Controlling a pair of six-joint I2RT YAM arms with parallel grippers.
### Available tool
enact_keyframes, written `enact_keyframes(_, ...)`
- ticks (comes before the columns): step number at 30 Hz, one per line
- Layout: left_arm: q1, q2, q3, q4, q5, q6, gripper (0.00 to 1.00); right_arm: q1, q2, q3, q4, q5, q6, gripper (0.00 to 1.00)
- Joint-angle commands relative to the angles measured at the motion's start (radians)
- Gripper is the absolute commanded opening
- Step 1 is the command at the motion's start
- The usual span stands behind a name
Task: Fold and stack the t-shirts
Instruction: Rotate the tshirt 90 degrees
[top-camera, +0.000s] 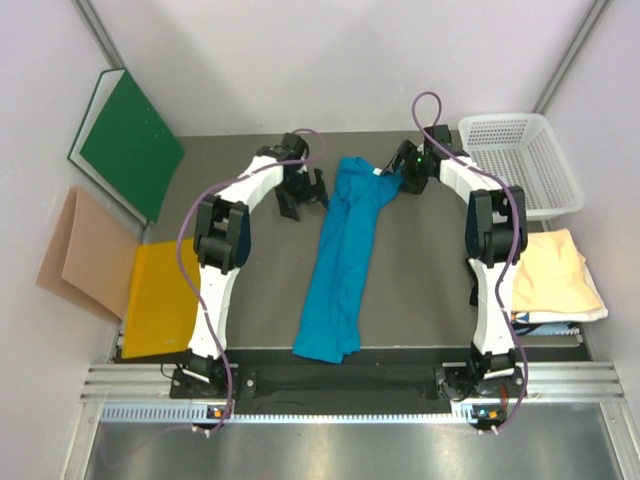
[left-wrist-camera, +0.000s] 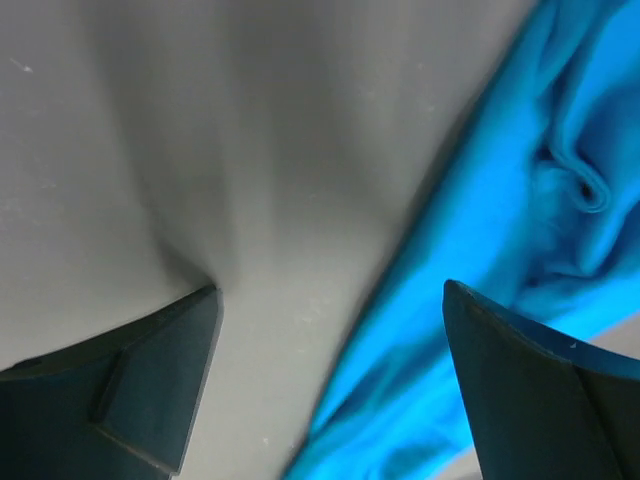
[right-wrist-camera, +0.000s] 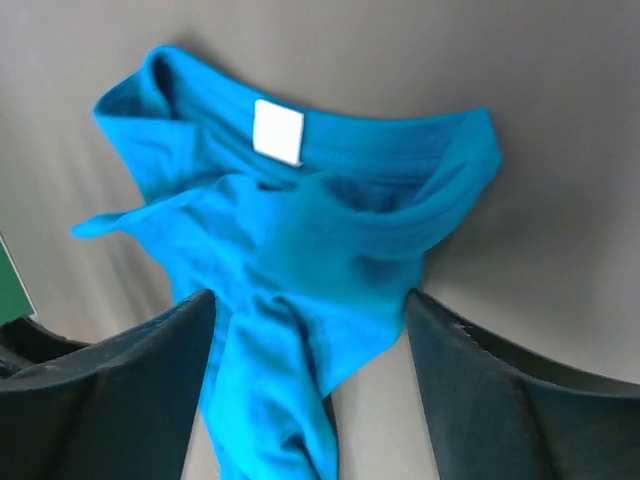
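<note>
The surface (top-camera: 260, 270) is a dark grey matte top inside a booth of pale walls (top-camera: 330, 60). A green board (top-camera: 130, 145) leans in the far left corner. A tan-pink paper sheet (top-camera: 80, 255) stands against the left wall, and a yellow envelope (top-camera: 160, 300) lies at the left edge toward the near side. A white mesh basket (top-camera: 500, 118) sits in the far right corner. The cream t-shirt (top-camera: 555, 275) lies folded flat at the right edge, near the front. The teal t-shirt (top-camera: 340, 260) is drawn out into a narrow strip down the middle of the surface. Its long axis runs from the near edge to the far edge and leans a little to the right as it goes back. The collar (right-wrist-camera: 400, 160) is at the far end, with its white label (right-wrist-camera: 278, 131) facing up, and the hem is at the near end. The left tool (left-wrist-camera: 330, 380) hangs over the surface just left of the shirt's far end, its jaws spread fully and holding nothing; in its wrist view one finger (left-wrist-camera: 530, 390) overlaps the teal cloth. The right tool (right-wrist-camera: 310, 390) is at the collar end with its jaws wide apart and crumpled cloth below the collar lying between them. No pinch on the cloth shows.
</note>
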Motion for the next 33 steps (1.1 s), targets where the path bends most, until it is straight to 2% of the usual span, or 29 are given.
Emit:
enact_keyframes(1,0.066,0.051,0.096,0.031,0.108,0.033,0.99,-0.005,0.040,0.074,0.022,0.014,0.071,0.70)
enact_keyframes(2,0.072,0.063,0.105,0.044,0.119,0.031,0.99,-0.002,0.049,0.082,0.016,0.029,0.074,0.70)
enact_keyframes(5,0.083,0.095,0.125,0.080,0.169,0.036,0.97,0.003,0.080,0.108,0.016,0.042,0.079,0.46)
enact_keyframes(6,0.083,0.102,0.125,0.091,0.186,0.036,0.96,0.003,0.087,0.116,0.024,0.040,0.080,0.28)
enact_keyframes(8,0.083,0.126,0.130,0.104,0.243,0.028,0.93,0.011,0.110,0.145,0.030,0.045,0.080,0.18)
enact_keyframes(11,0.081,0.135,0.121,0.120,0.277,0.031,0.92,0.023,0.156,0.224,0.041,0.048,0.051,0.13)
enact_keyframes(16,0.084,0.108,0.079,0.153,0.301,0.043,0.92,0.035,0.247,0.424,0.103,0.026,0.013,0.14)
enact_keyframes(20,0.090,0.111,0.078,0.153,0.309,0.029,0.92,0.031,0.285,0.507,0.169,0.042,0.031,0.27)
enact_keyframes(21,0.092,0.112,0.078,0.151,0.309,0.025,0.92,0.027,0.313,0.549,0.173,0.043,0.047,0.39)
enact_keyframes(22,0.092,0.114,0.078,0.151,0.311,0.025,0.93,0.020,0.327,0.566,0.176,0.034,0.057,0.46)
enact_keyframes(24,0.092,0.108,0.073,0.150,0.306,0.023,0.96,0.011,0.328,0.564,0.188,0.014,0.073,0.59)
enact_keyframes(25,0.092,0.103,0.070,0.151,0.304,0.026,0.98,0.003,0.318,0.551,0.188,-0.004,0.073,0.62)
enact_keyframes(26,0.092,0.100,0.069,0.154,0.301,0.028,0.99,-0.002,0.299,0.527,0.188,-0.009,0.067,0.65)
enact_keyframes(27,0.093,0.094,0.065,0.151,0.301,0.029,0.99,-0.003,0.240,0.457,0.185,-0.009,0.039,0.75)
enact_keyframes(29,0.092,0.082,0.056,0.139,0.303,0.045,0.99,-0.002,0.157,0.357,0.179,0.020,-0.001,0.84)
enact_keyframes(30,0.092,0.065,0.035,0.137,0.303,0.051,0.99,-0.003,0.065,0.252,0.174,0.029,-0.039,0.92)
enact_keyframes(33,0.093,0.017,-0.037,0.145,0.301,0.068,0.99,-0.003,-0.088,0.074,0.134,0.037,-0.105,1.00)
